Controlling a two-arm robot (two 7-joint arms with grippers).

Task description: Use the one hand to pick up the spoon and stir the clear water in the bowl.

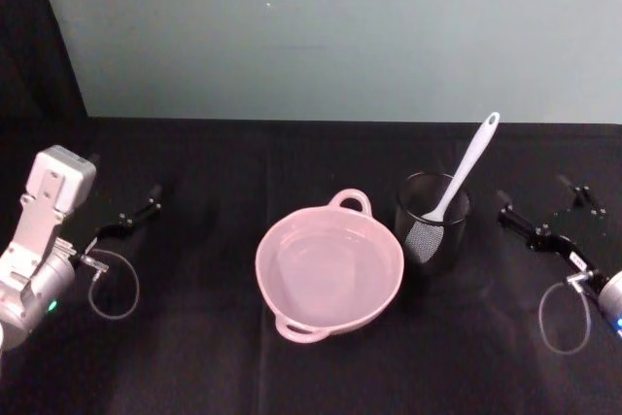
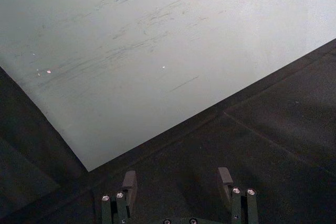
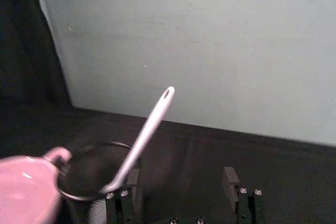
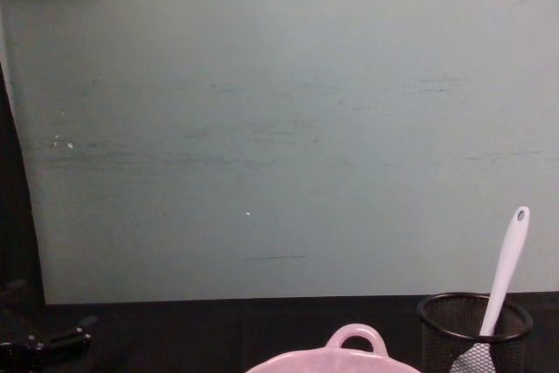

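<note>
Spoon: long, slim, white plastic, hole at the handle tip, flat squarish head; stands tilted in the black wire-mesh cup, just right of the pale pink loop-handled bowl on the black surface. Right tool: near the cup, jaws wide apart, holding nothing. Left tool: well left of the bowl, likewise spread and empty.

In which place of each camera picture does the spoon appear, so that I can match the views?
Head view: spoon right of centre, leaning out of the mesh cup.
Chest view: spoon at the lower right, in the mesh cup.
Right wrist view: spoon left of centre, in the mesh cup.
Left wrist view: not in it.
Shared landmark: the mesh cup, beside the pink bowl.
</note>
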